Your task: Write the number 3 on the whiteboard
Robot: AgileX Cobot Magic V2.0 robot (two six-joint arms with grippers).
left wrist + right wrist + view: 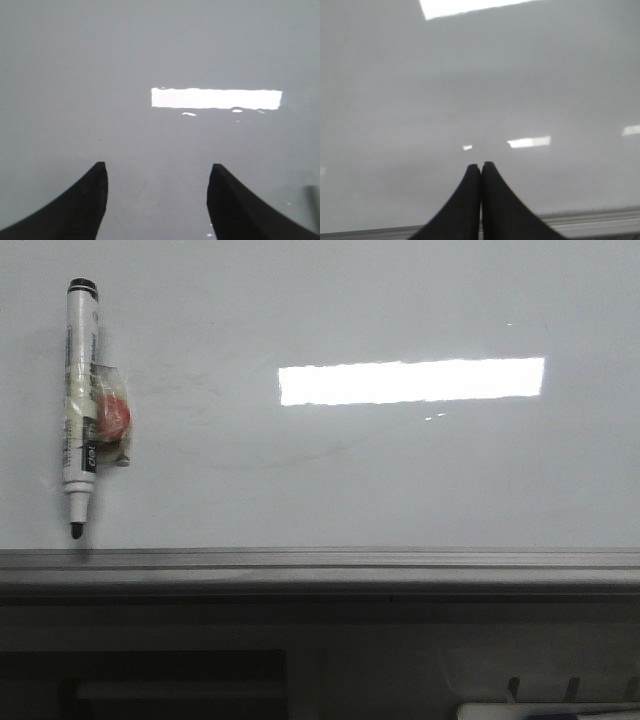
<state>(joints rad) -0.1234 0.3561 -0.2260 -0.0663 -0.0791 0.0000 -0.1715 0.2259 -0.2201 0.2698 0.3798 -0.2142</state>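
On the board: whiteboard [400, 480] fills most of the front view, glossy pale grey-white, with faint smudges near its middle; no drawn 3 shows on it in any view.
Near edge: a grey metal rail [320, 565] runs straight across the front view along the board's near side; the same rail shows behind the right gripper's fingers in the right wrist view [590, 220].
Marker: a white marker pen [80, 405] lies flat on the board at its far left, black cap away from the rail, dark tip pointing at the rail and stopping just short of it.
Attachment: a red piece [112, 415] under clear tape sits against the marker's right side.
Reflection: a bright white light bar [410, 380] sits right of centre, well apart from the marker.
Open room: bare board stretches from the marker to the right side.
Left gripper [157, 200]: fingers spread wide apart, nothing between them, over bare board.
Right gripper [480, 200]: fingers pressed together, nothing visible between them, over the board beside the rail.
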